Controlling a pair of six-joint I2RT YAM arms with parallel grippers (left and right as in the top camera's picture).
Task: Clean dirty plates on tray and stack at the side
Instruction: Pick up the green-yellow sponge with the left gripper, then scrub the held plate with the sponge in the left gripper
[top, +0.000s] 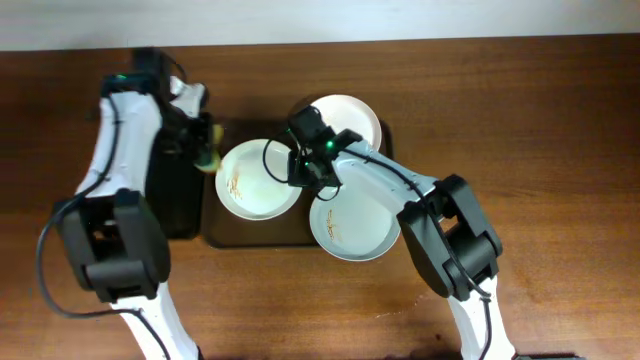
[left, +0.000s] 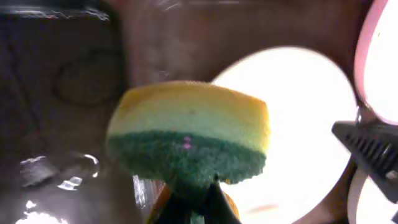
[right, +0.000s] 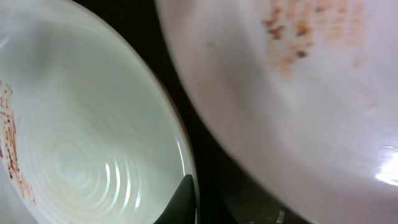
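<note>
Plates (top: 258, 185), round, glossy, orange-smeared, on rounded-corner tray (top: 250, 232)

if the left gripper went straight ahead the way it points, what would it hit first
Probably a white plate on the tray, touched first by the sponge that the left gripper holds. Its height above the plate is unclear.
</note>
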